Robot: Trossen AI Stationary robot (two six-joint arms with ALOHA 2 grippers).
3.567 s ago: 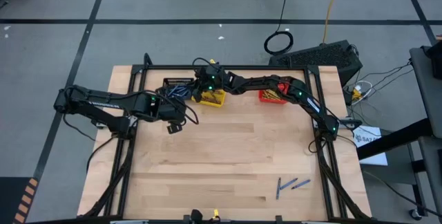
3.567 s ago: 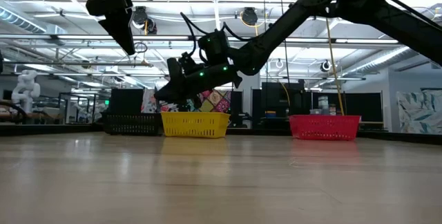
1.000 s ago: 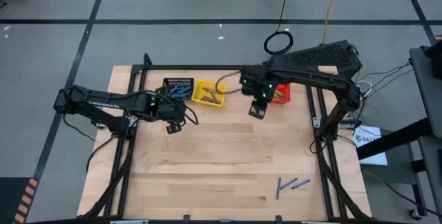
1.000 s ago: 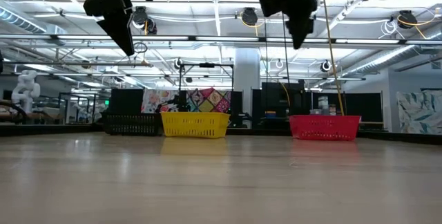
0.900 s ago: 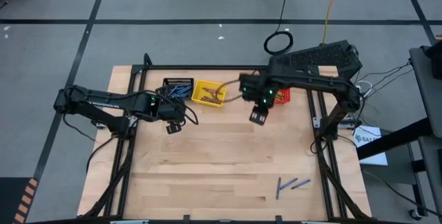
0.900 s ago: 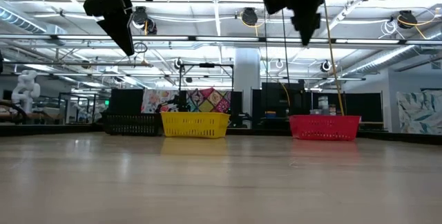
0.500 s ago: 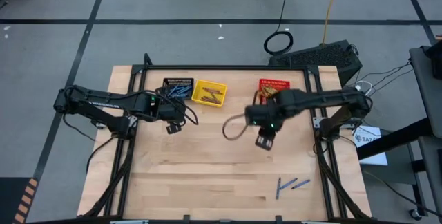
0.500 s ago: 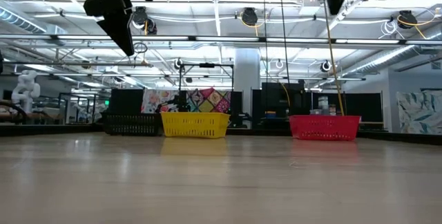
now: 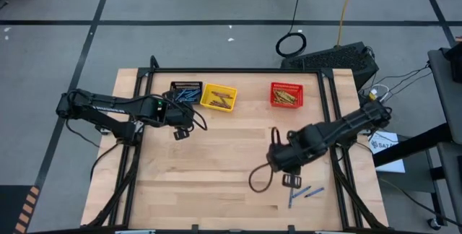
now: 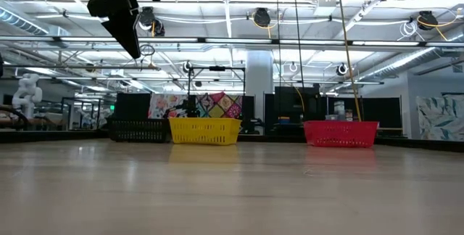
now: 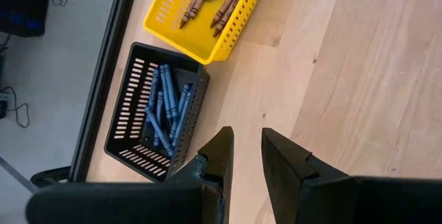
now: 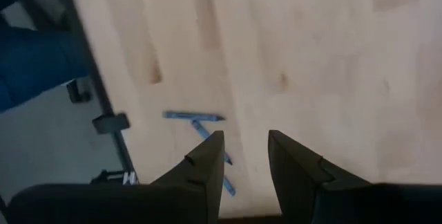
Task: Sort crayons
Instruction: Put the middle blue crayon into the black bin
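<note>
Table (image 9: 216,162) comes first: a broad wooden top with three small baskets lined along its far edge. The black basket (image 9: 185,92) holds blue crayons (image 11: 166,106), the yellow basket (image 9: 219,97) brown ones, the red basket (image 9: 287,94) olive-yellow ones, so most of the sorting looks done. The left gripper (image 9: 182,132) waits just beside the black basket, fingers slightly parted, holding nothing. The right gripper (image 9: 289,180) hangs above the near edge, fingers apart and empty, over the last loose blue crayons (image 9: 302,193). Judging by colour, they belong in the black basket.
</note>
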